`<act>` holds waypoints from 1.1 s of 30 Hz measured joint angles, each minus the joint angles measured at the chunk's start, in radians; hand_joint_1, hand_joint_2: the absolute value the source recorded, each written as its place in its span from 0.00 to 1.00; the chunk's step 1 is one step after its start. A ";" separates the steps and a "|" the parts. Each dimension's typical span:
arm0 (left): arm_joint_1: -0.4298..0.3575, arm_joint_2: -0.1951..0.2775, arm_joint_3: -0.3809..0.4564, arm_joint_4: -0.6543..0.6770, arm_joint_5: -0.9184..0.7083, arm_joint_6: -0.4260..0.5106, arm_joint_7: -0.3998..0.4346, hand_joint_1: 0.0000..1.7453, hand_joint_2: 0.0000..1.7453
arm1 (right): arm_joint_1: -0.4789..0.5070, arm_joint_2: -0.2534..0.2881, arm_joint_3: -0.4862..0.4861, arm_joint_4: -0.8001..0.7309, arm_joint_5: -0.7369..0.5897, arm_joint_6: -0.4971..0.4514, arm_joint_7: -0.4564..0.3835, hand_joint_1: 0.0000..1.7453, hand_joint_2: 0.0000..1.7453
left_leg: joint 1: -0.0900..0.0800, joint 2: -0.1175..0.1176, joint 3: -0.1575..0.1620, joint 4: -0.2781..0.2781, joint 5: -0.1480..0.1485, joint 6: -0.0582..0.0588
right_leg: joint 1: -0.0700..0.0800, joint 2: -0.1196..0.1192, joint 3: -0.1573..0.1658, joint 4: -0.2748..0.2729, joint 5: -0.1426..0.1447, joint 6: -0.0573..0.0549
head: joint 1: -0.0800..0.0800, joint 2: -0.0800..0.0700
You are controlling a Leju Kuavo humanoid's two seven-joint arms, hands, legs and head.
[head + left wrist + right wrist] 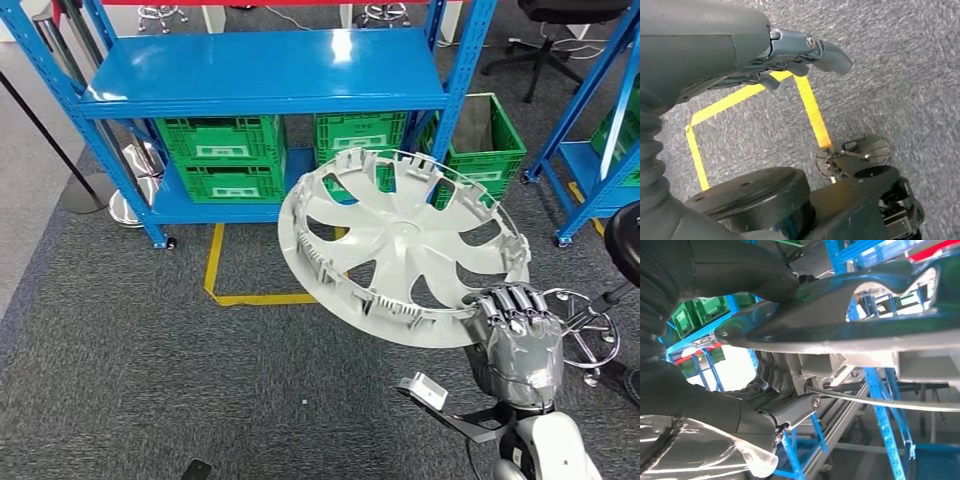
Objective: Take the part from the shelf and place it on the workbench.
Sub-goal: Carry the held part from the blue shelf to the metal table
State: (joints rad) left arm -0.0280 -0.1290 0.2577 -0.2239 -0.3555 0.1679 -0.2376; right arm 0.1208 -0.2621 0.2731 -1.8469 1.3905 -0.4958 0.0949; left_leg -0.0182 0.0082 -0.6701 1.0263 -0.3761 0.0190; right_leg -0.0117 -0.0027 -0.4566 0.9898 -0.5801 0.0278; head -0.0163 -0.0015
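One part: silver wheel cover (400,245), spoked, being held out flat and slightly tilted above the grey carpet (113,350), in front of the blue shelf (264,70) and well off it.
Part in right wrist view: rim and underside of the wheel cover (836,330) stretching across close to the camera, with blue racking showing behind through its cut-outs.
Right hand: right hand (517,340) gripping the near rim of the wheel cover, fingers (513,303) curling over the rim edge from above, thumb (753,275) lying along one face and the darker fingers (791,412) pressing the opposite face.
Right hand cover: clear plastic wrapping showing around the back of the hand.
Left hand: left hand (791,55) hanging over the carpet, holding nothing, fingers lying loosely extended and slightly bent, close together.
Floor under left hand: yellow floor tape (811,107) forming a corner on the carpet.
Blue shelf: top board lying bare and glossy, lower level carrying green crates (223,155) side by side.
Beside shelf: another green crate (483,140) standing on the carpet just right of the shelf post, partly hidden behind the wheel cover.
Yellow tape in head view: yellow floor tape (226,290) running out from under the shelf front, passing beneath the wheel cover.
Far right: second blue rack (596,130) and a black stool seat (625,240) with a chrome base (585,335) near the right hand.
Far left: chrome stand base (140,185) standing beside the shelf leg.
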 joint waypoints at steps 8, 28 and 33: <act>0.002 0.002 0.002 0.000 0.000 0.000 0.000 0.00 1.00 | -0.001 0.000 0.000 -0.001 -0.003 0.001 0.001 1.00 1.00 | 0.021 -0.006 -0.020 0.276 -0.203 -0.038 | -0.005 -0.006 -0.098 0.022 0.077 -0.028 | -0.005 0.000; -0.003 -0.002 0.005 -0.002 -0.031 0.003 0.012 0.00 1.00 | 0.004 0.000 0.000 -0.002 0.001 0.001 -0.008 1.00 1.00 | 0.000 -0.006 0.039 0.013 -0.063 0.017 | -0.001 0.000 -0.052 0.068 0.024 0.005 | 0.000 0.000; -0.002 -0.002 0.009 -0.002 -0.033 0.004 0.013 0.00 1.00 | 0.005 0.000 0.000 -0.004 0.002 0.000 -0.009 1.00 1.00 | 0.002 -0.009 0.013 0.031 -0.072 -0.012 | -0.004 -0.002 -0.056 0.017 0.047 -0.015 | -0.001 0.000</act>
State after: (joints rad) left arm -0.0295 -0.1310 0.2666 -0.2258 -0.3882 0.1715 -0.2249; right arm 0.1256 -0.2621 0.2731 -1.8508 1.3925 -0.4953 0.0863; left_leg -0.0163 -0.0005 -0.6569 1.0574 -0.4476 0.0066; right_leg -0.0152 -0.0046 -0.5128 1.0069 -0.5329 0.0126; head -0.0173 -0.0015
